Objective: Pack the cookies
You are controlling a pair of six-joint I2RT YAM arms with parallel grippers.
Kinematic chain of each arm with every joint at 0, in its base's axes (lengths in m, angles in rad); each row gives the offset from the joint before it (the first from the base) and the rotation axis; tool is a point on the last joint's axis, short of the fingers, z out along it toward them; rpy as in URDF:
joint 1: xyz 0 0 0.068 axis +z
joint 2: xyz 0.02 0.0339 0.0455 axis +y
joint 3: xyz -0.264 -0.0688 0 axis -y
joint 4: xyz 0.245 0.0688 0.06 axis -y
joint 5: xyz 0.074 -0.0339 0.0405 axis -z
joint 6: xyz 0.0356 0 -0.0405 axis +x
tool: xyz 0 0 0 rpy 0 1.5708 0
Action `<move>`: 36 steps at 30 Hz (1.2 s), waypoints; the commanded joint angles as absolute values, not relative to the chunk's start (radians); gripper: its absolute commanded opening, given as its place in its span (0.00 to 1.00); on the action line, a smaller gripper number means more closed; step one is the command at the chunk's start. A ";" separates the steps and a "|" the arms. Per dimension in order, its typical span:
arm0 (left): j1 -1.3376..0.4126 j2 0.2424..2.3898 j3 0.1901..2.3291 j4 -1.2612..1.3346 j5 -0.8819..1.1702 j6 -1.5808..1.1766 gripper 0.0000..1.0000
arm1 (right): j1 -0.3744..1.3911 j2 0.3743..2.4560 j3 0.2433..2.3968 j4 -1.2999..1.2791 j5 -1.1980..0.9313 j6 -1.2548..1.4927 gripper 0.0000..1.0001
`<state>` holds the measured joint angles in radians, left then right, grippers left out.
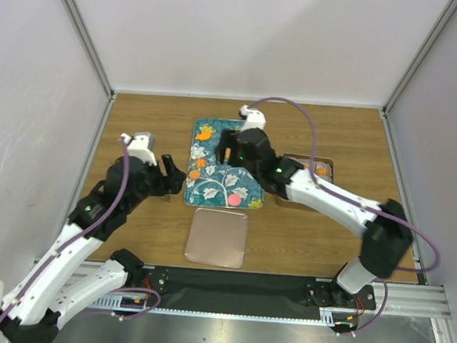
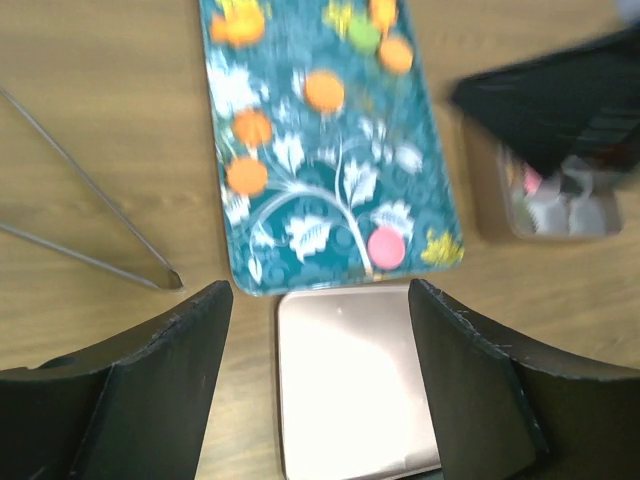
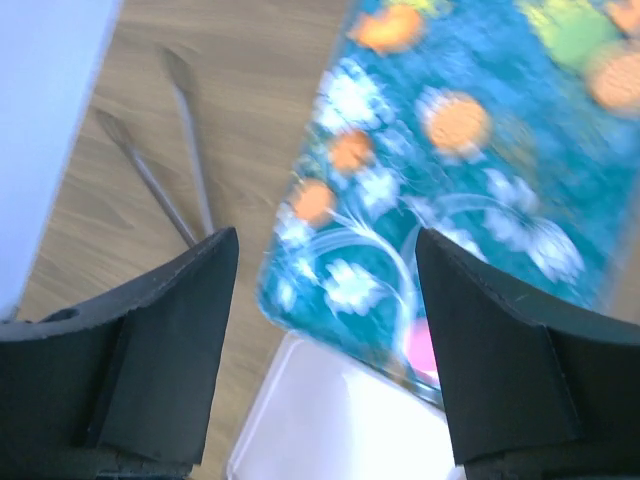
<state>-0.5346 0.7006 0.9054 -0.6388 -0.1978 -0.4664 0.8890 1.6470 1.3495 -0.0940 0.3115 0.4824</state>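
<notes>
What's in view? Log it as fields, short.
tray: teal floral tray, mid-table
cookies: pink cookie at tray's near edge; orange cookies and green cookie farther up
lid: rose-gold lid, flat, nearer than tray
tin: open tin, right of tray
left tool: open, empty
right tool: open, empty, over tray

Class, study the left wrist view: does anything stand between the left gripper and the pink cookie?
Nothing visible does. The open left gripper faces the pink cookie, which lies uncovered at the near end of the tray. The lid lies flat beneath that path, not across it.
</notes>
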 commanded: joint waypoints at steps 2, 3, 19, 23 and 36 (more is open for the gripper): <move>-0.540 0.745 0.821 -0.503 -0.100 -0.537 0.76 | 0.887 1.424 1.163 -0.267 0.429 0.557 0.75; -0.538 0.765 0.787 -0.489 -0.091 -0.548 0.76 | 0.887 1.386 1.134 -0.287 0.433 0.574 0.75; -0.566 0.922 0.519 -0.284 -0.029 -0.698 0.73 | 1.048 1.261 0.809 -0.459 0.387 0.744 0.67; -0.598 0.960 0.494 -0.279 -0.029 -0.712 0.69 | 1.049 1.282 0.802 -0.442 0.380 0.733 0.67; -0.635 1.055 0.466 -0.317 -0.112 -0.712 0.60 | 1.039 1.304 0.796 -0.419 0.361 0.698 0.68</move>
<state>-0.6273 1.0508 0.4641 -0.3244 -0.0639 -0.7074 1.0431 1.3117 0.7990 -0.4469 0.3569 0.7055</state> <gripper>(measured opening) 0.600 0.675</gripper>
